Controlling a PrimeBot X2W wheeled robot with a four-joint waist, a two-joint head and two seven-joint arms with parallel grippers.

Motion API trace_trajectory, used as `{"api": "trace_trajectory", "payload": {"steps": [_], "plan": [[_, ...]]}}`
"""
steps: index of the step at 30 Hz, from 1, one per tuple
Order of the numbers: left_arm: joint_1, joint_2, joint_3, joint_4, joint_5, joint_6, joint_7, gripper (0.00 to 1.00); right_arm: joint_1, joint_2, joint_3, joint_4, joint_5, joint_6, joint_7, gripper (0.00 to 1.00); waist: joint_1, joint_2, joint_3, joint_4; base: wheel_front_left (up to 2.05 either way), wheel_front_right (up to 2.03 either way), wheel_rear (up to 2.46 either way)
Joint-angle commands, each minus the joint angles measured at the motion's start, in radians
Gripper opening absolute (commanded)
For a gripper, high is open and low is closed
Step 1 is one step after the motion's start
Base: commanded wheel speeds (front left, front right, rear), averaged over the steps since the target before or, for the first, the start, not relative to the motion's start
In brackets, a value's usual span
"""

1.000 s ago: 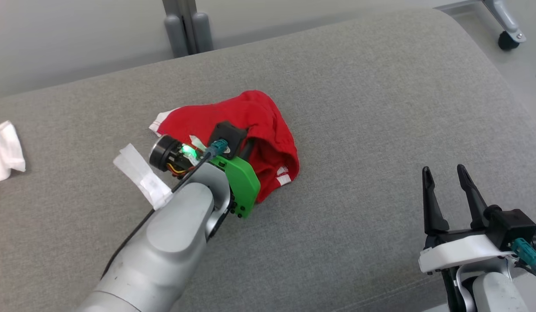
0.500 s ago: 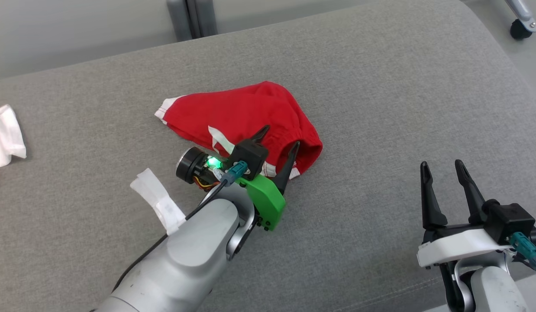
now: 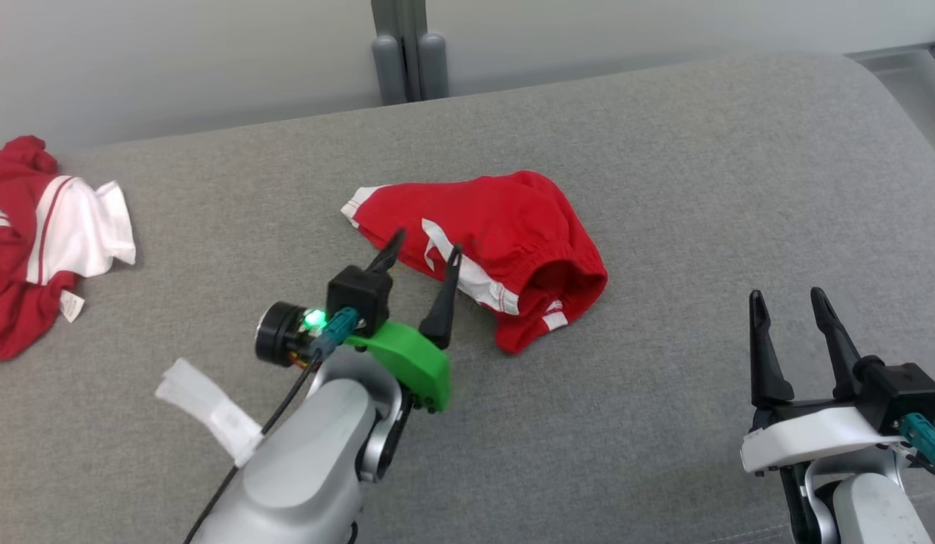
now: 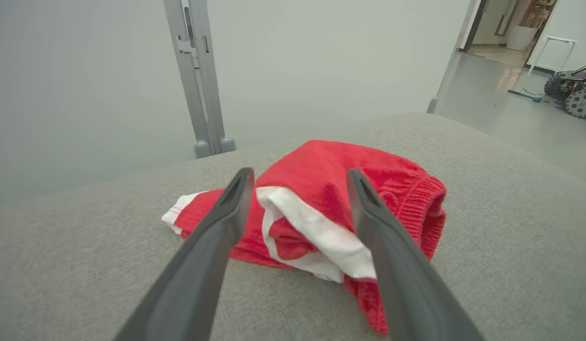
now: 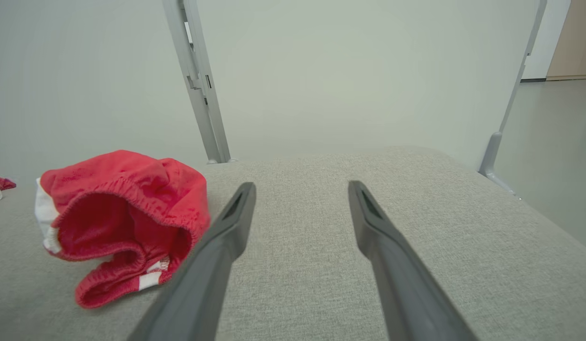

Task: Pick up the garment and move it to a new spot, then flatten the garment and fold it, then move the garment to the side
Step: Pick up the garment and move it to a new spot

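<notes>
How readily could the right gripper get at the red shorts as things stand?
Probably yes: the right gripper is open, and only grey cushion lies between it and the red shorts.

The garment (image 3: 513, 242) is bright red, with white bands along its side and white stripes at the leg hems, and its gathered waistband is the same red. It lies on a worktop (image 3: 664, 189) of mid-grey woven cloth with a fine heathered fleck. The left gripper (image 3: 427, 242) has black fingers on a vivid green mount (image 3: 407, 363), beside a glowing green light (image 3: 313, 319) and a teal connector (image 3: 339, 329); its forearm (image 3: 301, 468) is silver-grey and carries a white tag (image 3: 211, 408). The right gripper (image 3: 785, 295) is black on a white mount (image 3: 807, 438). At the far left a second cloth (image 3: 37, 234) is dark red and white with thin red stripes. The wall (image 3: 173, 53) is pale grey.
</notes>
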Motion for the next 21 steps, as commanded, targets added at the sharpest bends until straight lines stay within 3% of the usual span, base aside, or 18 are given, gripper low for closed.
{"api": "trace_trajectory", "payload": {"steps": [1, 9, 21], "plan": [[0.041, 0.015, 0.026, -0.016, 0.012, 0.01, 0.0, 1.0, 0.015, -0.003, -0.003, 0.0, -0.004, 0.0, -0.003, 1.0, 0.0, -0.0001, -0.039, 0.039, 0.0, 0.0, 0.0], [0.253, 0.056, 0.228, -0.153, 0.09, 0.041, 0.0, 1.0, 0.04, -0.003, 0.018, 0.002, 0.008, 0.0, -0.003, 1.0, 0.0, -0.0001, -0.075, 0.07, 0.0, 0.0, 0.0], [0.506, 0.023, 0.443, -0.27, 0.2, -0.003, 0.0, 1.0, 0.062, -0.003, 0.07, 0.03, 0.047, 0.0, -0.003, 1.0, 0.0, -0.0001, -0.107, 0.08, 0.0, 0.0, 0.0]]}}
